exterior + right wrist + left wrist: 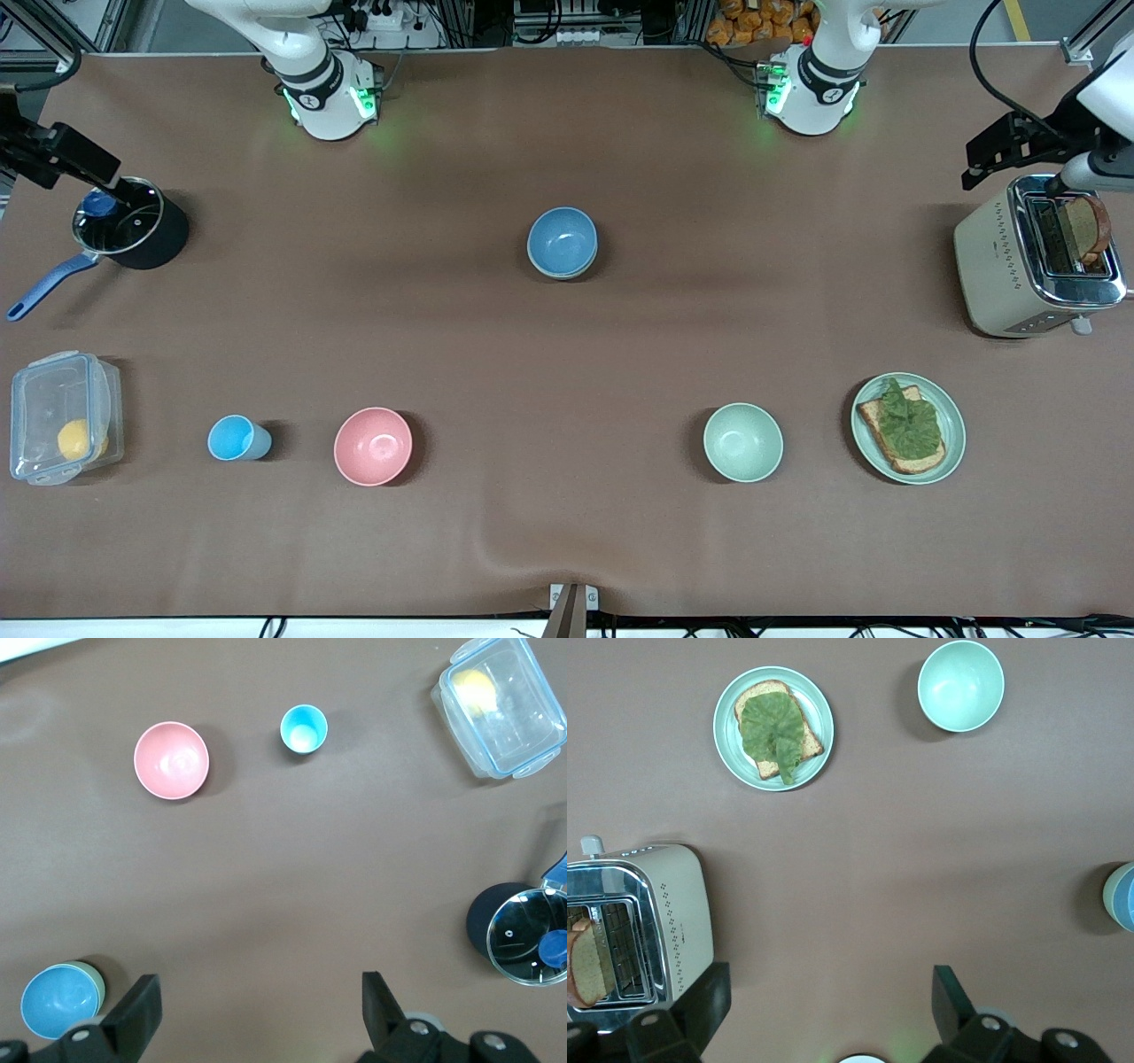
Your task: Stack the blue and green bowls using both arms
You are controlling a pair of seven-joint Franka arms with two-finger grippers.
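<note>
The blue bowl [563, 239] sits in the middle of the table, nested inside the green bowl [95, 977], of which only a thin pale rim shows around and under it. Taking the front view as a clock face with 12 toward the robots' bases, bare brown table [567, 372] surrounds the stacked pair on every side.

The nearest things lie well apart from it. A second green bowl [742, 441] is at about 5 o'clock and a pink bowl [373, 446] at about 7 o'clock. Past the pink bowl, toward the right arm's end, are a small light-blue cup [237, 438] and a clear lidded box [64, 416] holding something yellow. Past the second green bowl, toward the left arm's end, a green plate [952, 443] carries toast topped with a leaf.

At 9 o'clock, by the table edge, a black pot [142, 232] with a glass lid and blue handle stands. At 3 o'clock, by the other edge, is a toaster [997, 266] with a slice of bread in its slot.

The left gripper [828, 1005] hangs in the air by the toaster, fingers spread wide apart, holding and touching nothing. The right gripper [259, 1010] hangs by the pot, its fingers likewise spread wide and empty.
</note>
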